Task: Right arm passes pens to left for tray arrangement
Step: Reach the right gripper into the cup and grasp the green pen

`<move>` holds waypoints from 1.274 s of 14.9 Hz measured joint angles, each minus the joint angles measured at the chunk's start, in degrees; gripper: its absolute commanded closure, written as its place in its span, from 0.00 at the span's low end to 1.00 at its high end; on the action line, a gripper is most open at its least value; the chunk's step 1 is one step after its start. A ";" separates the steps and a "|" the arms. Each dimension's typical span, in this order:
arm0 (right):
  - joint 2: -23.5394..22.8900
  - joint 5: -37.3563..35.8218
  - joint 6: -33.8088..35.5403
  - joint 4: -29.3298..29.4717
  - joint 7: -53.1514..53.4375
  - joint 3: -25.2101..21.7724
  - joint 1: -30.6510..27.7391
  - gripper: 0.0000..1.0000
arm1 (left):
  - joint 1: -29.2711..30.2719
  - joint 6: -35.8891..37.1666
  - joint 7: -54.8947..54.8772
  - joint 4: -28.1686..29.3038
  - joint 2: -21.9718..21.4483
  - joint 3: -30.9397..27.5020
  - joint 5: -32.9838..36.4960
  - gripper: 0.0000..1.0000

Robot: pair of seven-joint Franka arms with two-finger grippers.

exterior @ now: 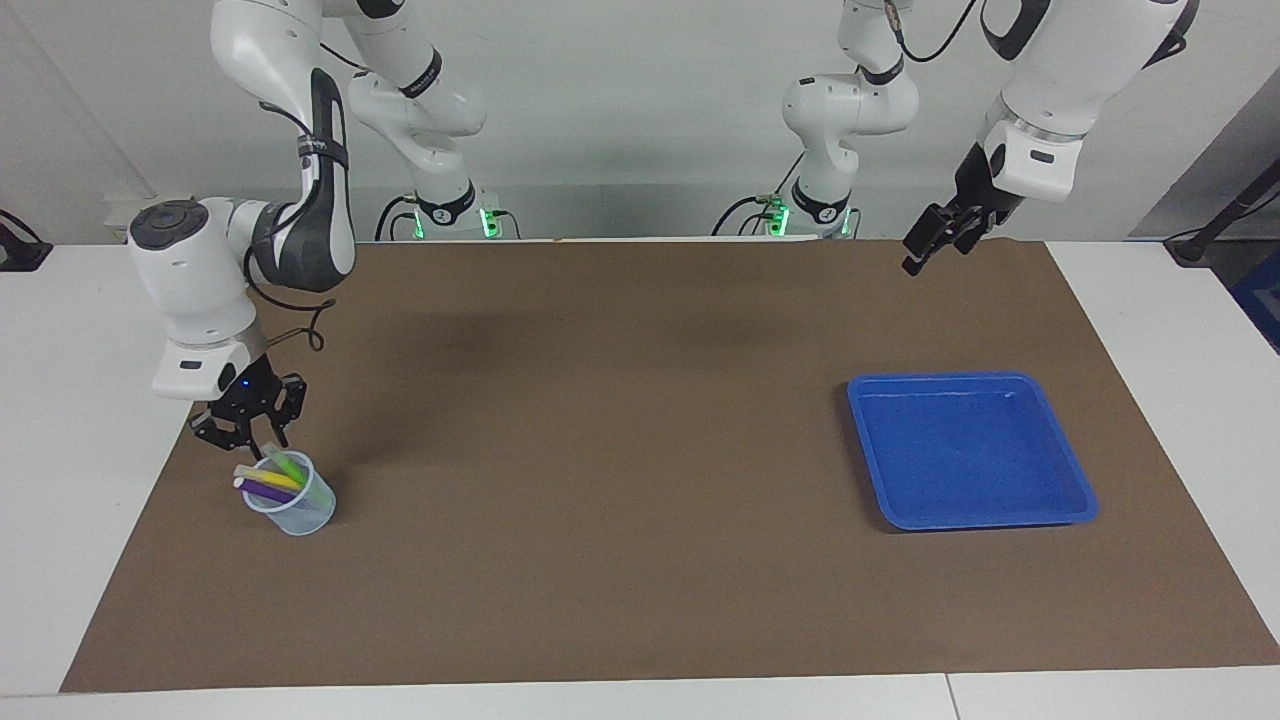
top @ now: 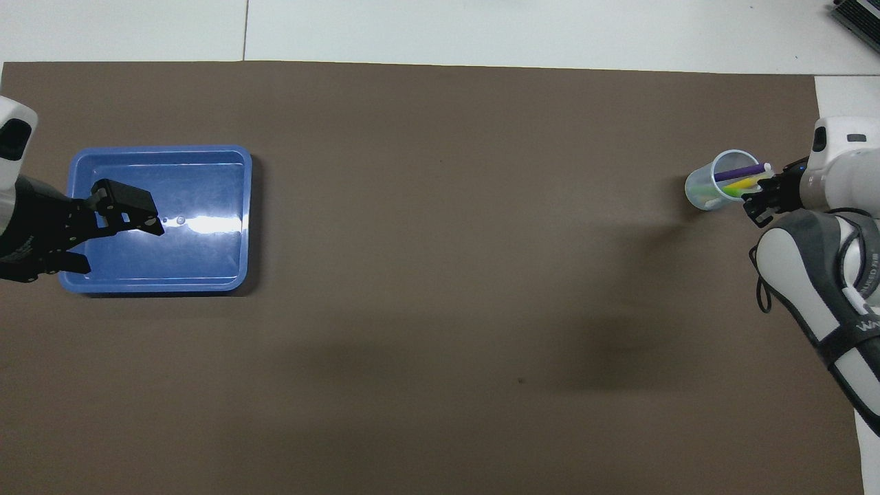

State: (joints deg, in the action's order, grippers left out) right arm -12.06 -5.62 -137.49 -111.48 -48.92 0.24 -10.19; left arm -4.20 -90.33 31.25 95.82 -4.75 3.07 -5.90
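A brown mat [exterior: 600,450] covers most of the white bench [exterior: 60,480]. At the right arm's end of it stands a small clear cup [exterior: 292,497] holding three pens that lean out over its rim: a green pen [exterior: 287,465], a yellow pen [exterior: 270,478] and a purple pen [exterior: 262,491], their pale ends pointing up and toward the bench edge.

The right arm [exterior: 200,290] bends down over that end, and the right end effector [exterior: 258,437] (a small blue light glows on its body) sits right at the upper end of the green pen. Its fingertips are still apart, closing about that pale end, but they do not yet pinch the pen. In the overhead view the right end effector [top: 756,199] lies just beside the cup [top: 715,185], at the tips of the pens.

The blue tray [exterior: 1075,505] lies flat on the mat at the left arm's end, well apart from the cup, with no pen in it.

The left arm [exterior: 1050,90] hangs high in the air. The left end effector [exterior: 925,245] is raised well above the mat, with nothing in it and its fingers spread apart. From overhead the left end effector [top: 120,223] overlaps the tray [top: 237,206] (it is far above it, not touching).
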 measured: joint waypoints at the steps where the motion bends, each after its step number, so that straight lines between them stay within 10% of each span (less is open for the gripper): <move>1: 0.00 0.00 0.00 0.00 0.00 0.00 0.00 0.73 | 0.00 -0.04 0.95 0.61 -0.30 0.00 -0.35 0.00; 6: -0.39 0.00 -0.01 0.00 0.02 0.00 0.00 0.76 | -0.83 -1.23 5.74 3.47 -1.78 0.13 -1.25 0.00; 10: -0.50 0.00 -0.03 0.00 0.02 0.00 0.00 1.00 | -1.69 -3.28 7.07 6.13 -2.93 0.18 -1.29 0.00; 19: -0.49 0.01 4.25 2.80 0.02 0.02 0.01 1.00 | -2.94 -4.60 9.26 7.62 -3.88 0.20 -1.35 0.00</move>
State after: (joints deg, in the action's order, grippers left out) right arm -12.55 -5.61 -133.24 -108.68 -48.89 0.26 -10.18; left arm -7.14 -94.92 40.51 103.44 -8.63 3.27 -7.24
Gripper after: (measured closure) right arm 0.837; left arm 0.000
